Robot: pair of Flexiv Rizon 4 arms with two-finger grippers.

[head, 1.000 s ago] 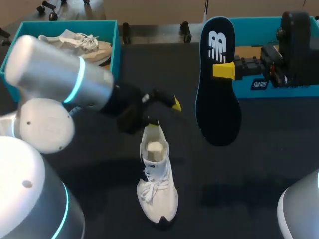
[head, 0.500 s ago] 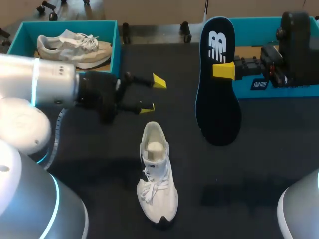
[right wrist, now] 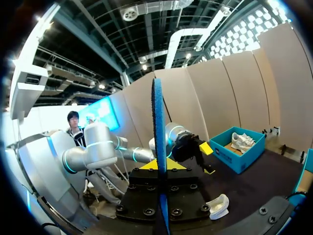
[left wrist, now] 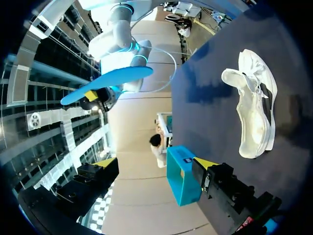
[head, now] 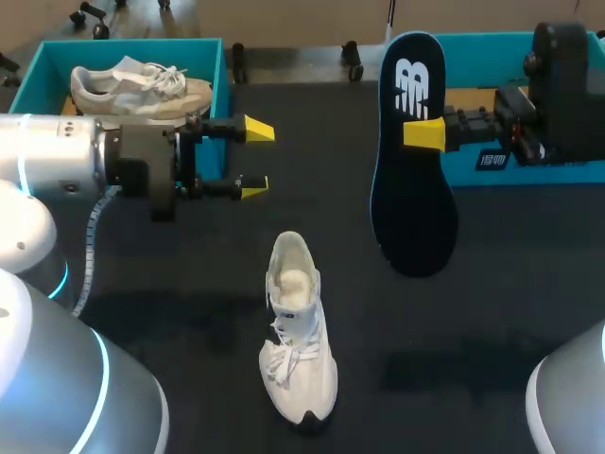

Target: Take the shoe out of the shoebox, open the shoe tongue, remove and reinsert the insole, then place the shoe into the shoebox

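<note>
A white shoe (head: 298, 331) lies on the dark table with its collar toward the back and its toe toward the front edge. My left gripper (head: 256, 159) hovers open and empty behind and to the left of it, fingers pointing right. My right gripper (head: 423, 133) is shut on a dark blue insole (head: 411, 156), holding it in the air right of the shoe. In the left wrist view the shoe (left wrist: 254, 112) lies off to one side of the open gripper (left wrist: 155, 164), with the insole (left wrist: 107, 83) beyond. The right wrist view shows the insole (right wrist: 159, 147) edge-on between the fingers.
A teal shoebox (head: 213, 90) at the back left holds a second, beige shoe (head: 142, 87), just behind my left gripper. Another teal shoebox (head: 529, 165) stands at the back right under my right arm.
My left arm has drawn back from the shoe's collar toward the back left and turned its open fingers to the right. The right arm and insole have not moved.
</note>
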